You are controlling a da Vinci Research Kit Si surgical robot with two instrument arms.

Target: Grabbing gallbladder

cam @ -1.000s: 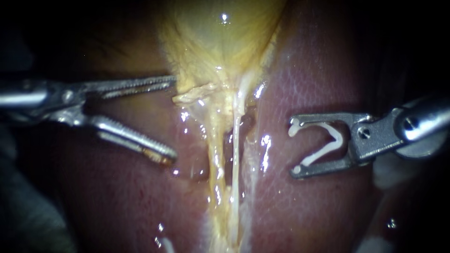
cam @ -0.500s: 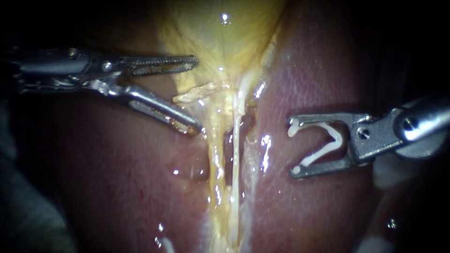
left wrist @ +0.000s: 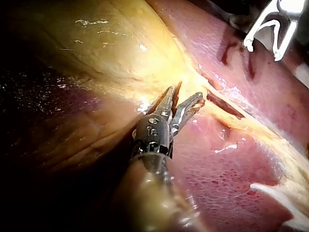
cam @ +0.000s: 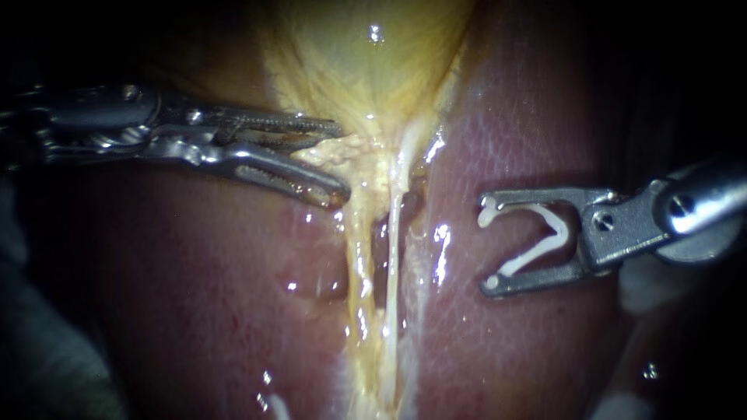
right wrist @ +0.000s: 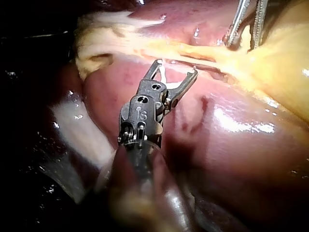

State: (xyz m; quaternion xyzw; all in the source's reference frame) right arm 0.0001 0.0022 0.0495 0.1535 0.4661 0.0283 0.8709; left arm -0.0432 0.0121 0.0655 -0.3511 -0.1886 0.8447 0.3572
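Liver point(cam: 194, 311) fills most of the endoscope view, dark red and wet, with a lobe on each side of a central groove. Gallbladder point(cam: 366, 70) sits at the top of that groove, yellow, narrowing downward to a ragged pale fringe. From the fringe, pale strands point(cam: 389, 272) run down the groove between the lobes.

My left tool point(cam: 340, 158) comes in level from the left. Its toothed jaws stand open around the gallbladder's fringe, one above and one below, with tissue bunched between them. The left wrist view agrees: the jaws are open around the yellow edge where gallbladder meets liver.

My right tool point(cam: 489, 246) hangs over the right lobe, well apart from the groove and the gallbladder. Its jaws stand wide and grip a white clip point(cam: 554, 232) seated between them, one leg along each jaw. In the right wrist view the clip's open mouth faces the strands ahead of it.
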